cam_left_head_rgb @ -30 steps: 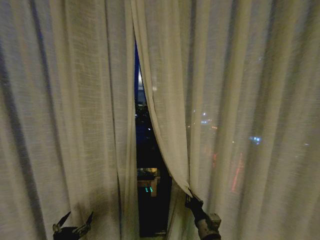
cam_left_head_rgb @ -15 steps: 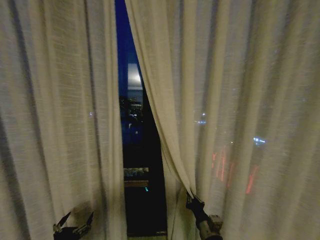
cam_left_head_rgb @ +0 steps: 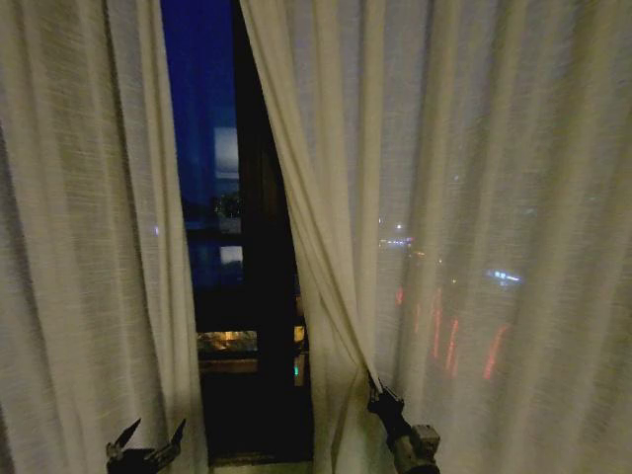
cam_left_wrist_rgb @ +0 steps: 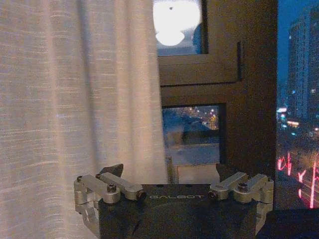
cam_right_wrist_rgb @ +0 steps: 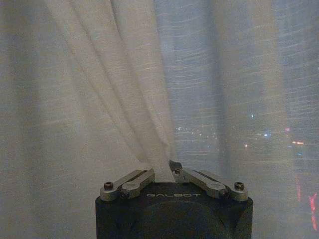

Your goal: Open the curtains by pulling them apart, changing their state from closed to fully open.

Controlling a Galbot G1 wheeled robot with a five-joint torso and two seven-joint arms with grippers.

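The curtains hang as two sheer cream panels with a dark gap between them: the left panel [cam_left_head_rgb: 89, 257] falls straight, and the right panel [cam_left_head_rgb: 464, 227] has its inner edge drawn in long diagonal folds toward its lower part. Through the gap shows the window frame [cam_left_head_rgb: 259, 217] with deep blue sky and small city lights beyond; red and white lights glow faintly through the right panel's weave. The right gripper [cam_left_head_rgb: 380, 398] sits low at the right panel's inner edge, its fingers pinched together on a gathered fold of that fabric; in the right wrist view [cam_right_wrist_rgb: 168, 167] the cloth bunches to a point right between its closed tips. The left gripper [cam_left_head_rgb: 146, 434] hangs low in front of the left panel, fingers spread wide and holding nothing, and in the left wrist view [cam_left_wrist_rgb: 172, 172] that panel's edge comes down about midway between the fingers.
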